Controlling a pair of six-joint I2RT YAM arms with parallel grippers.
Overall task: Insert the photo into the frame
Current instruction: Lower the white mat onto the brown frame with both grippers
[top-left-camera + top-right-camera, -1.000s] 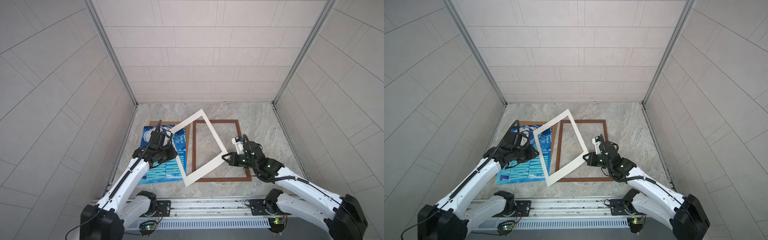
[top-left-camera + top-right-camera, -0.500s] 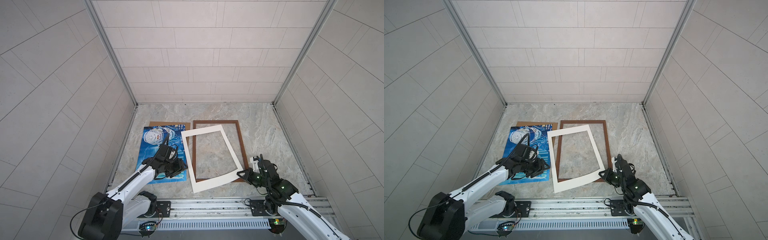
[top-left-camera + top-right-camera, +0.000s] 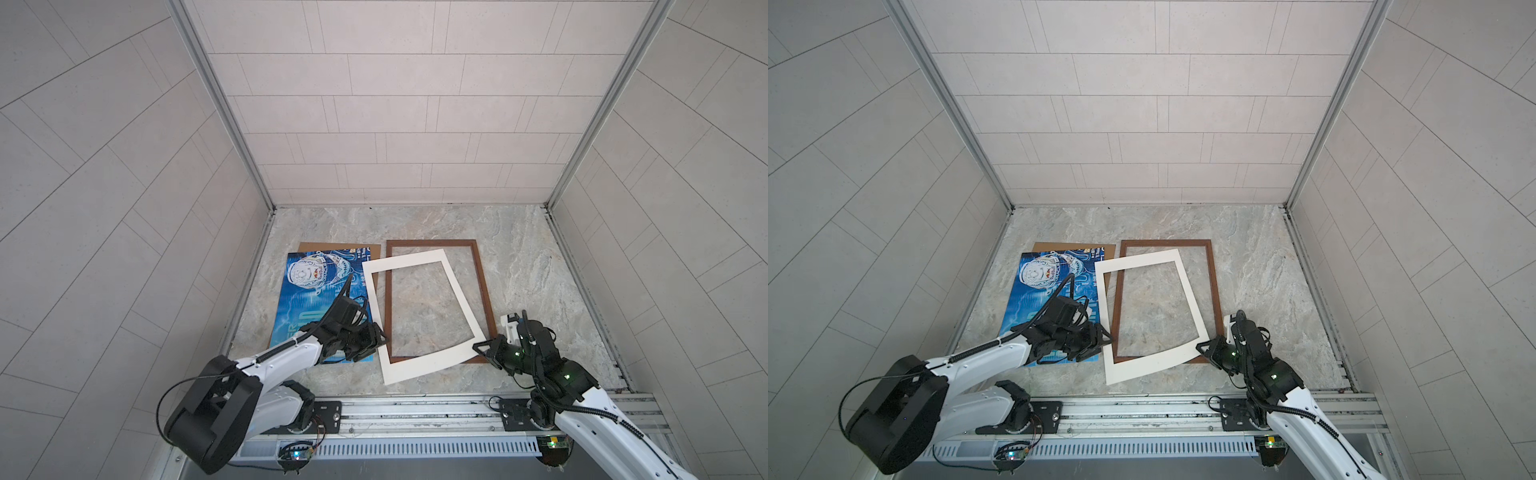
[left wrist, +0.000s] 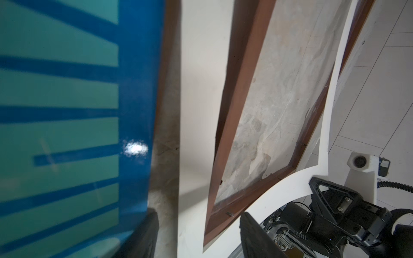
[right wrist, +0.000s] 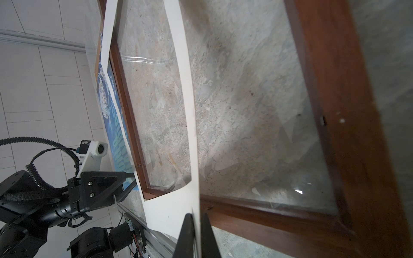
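The blue photo (image 3: 316, 299) (image 3: 1046, 291) lies face up on the left of the marble floor. Right of it lies the dark-brown frame (image 3: 485, 299) (image 3: 1217, 282). A white mat (image 3: 428, 365) (image 3: 1150, 368) rests skewed over the frame, its far left corner overlapping the photo. My right gripper (image 3: 482, 347) (image 5: 196, 234) is shut on the mat's near right corner. My left gripper (image 3: 380, 345) (image 4: 199, 241) is open, low over the mat's left strip (image 4: 201, 67), beside the photo's near right corner (image 4: 67, 111).
A brown backing board (image 3: 332, 246) lies under the photo, showing along its far edge. The arms' mounting rail (image 3: 415, 411) runs along the near edge. Tiled walls close in the left, right and back sides.
The mat, held up tilted a second ago, has come down over the frame. My left gripper opened and let go of it. Both grippers moved toward the near edge.
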